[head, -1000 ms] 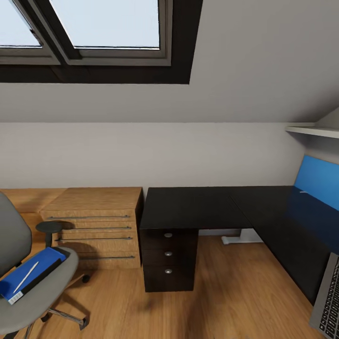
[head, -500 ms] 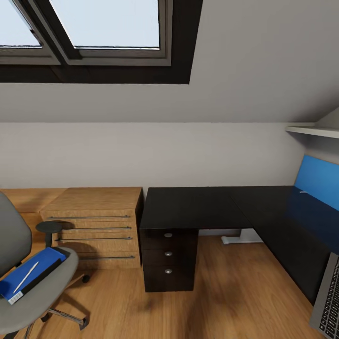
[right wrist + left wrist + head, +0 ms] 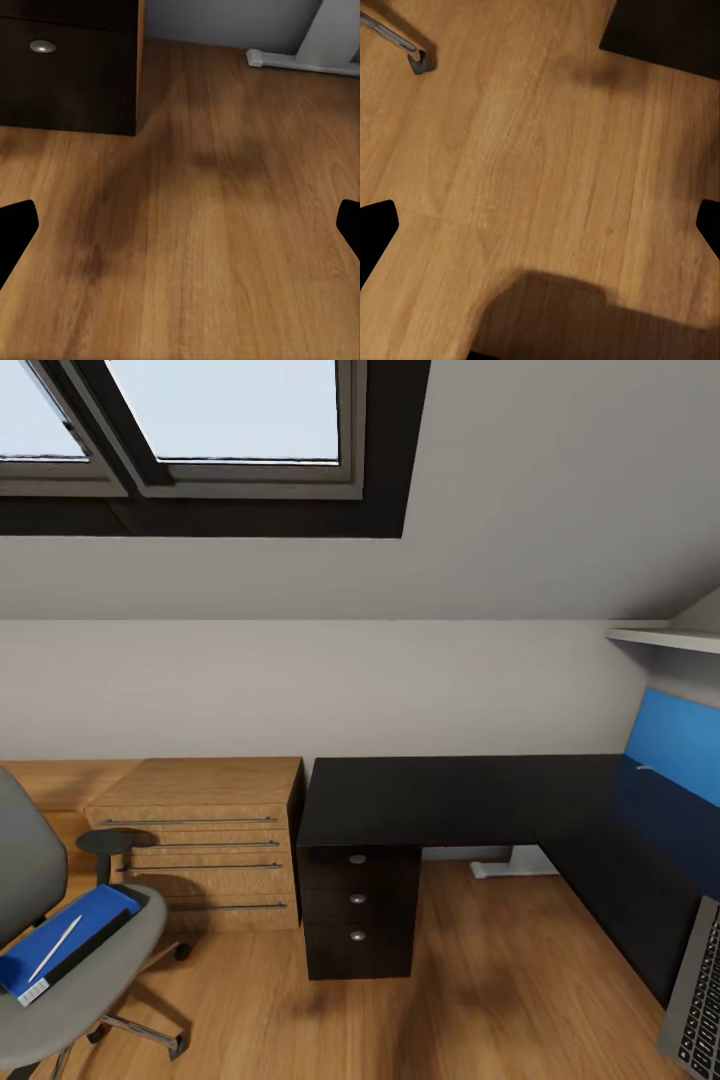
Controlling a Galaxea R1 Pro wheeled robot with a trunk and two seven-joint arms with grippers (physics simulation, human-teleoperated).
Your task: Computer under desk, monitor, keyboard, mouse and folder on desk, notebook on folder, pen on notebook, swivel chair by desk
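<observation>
Room: skylight (image 3: pixel 230 410) above a wood floor (image 3: pixel 480 980).
Desk (image 3: pixel 420 795): black, bare here; keyboard (image 3: pixel 697 1000) at its near end.
Swivel chair (image 3: pixel 70 980): carries the folder (image 3: pixel 65 940).
Jaws: both grippers spread wide, holding nothing.

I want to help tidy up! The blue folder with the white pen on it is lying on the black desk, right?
Not quite. The blue folder with the white pen on it is lying on the grey swivel chair's seat, not on the black desk. The head view shows it.

no readable text, labels, or numbers
</observation>
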